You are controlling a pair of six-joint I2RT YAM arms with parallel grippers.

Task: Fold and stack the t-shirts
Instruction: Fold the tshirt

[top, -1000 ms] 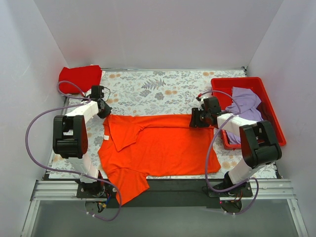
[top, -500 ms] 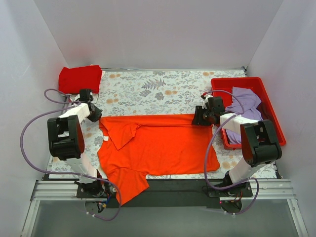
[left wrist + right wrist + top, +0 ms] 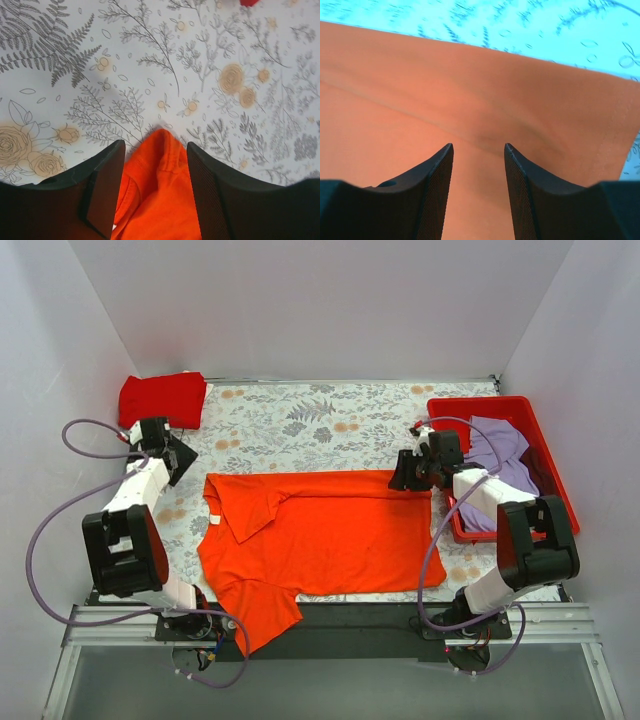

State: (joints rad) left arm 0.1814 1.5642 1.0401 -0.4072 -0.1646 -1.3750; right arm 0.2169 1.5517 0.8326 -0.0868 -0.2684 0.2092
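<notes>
Orange t-shirt (image 3: 320, 530) spread flat across the middle of the floral bench (image 3: 320, 420), with both grippers loose at its far edge.

Its collar end points to the left edge of the bench and one sleeve reaches past the near edge. The left gripper (image 3: 155, 147) sits at the shirt's far-left corner with its jaws parted; a tip of orange cloth lies on the bench between them, unpinched. The right gripper (image 3: 478, 147) hangs over the shirt's far-right corner, just beside the red bin (image 3: 460, 408), with its jaws also apart and nothing clasped. A red t-shirt (image 3: 162, 398) lies folded at the bench's far-left corner. A lavender t-shirt (image 3: 497, 445) lies crumpled in the bin by the right edge.
</notes>
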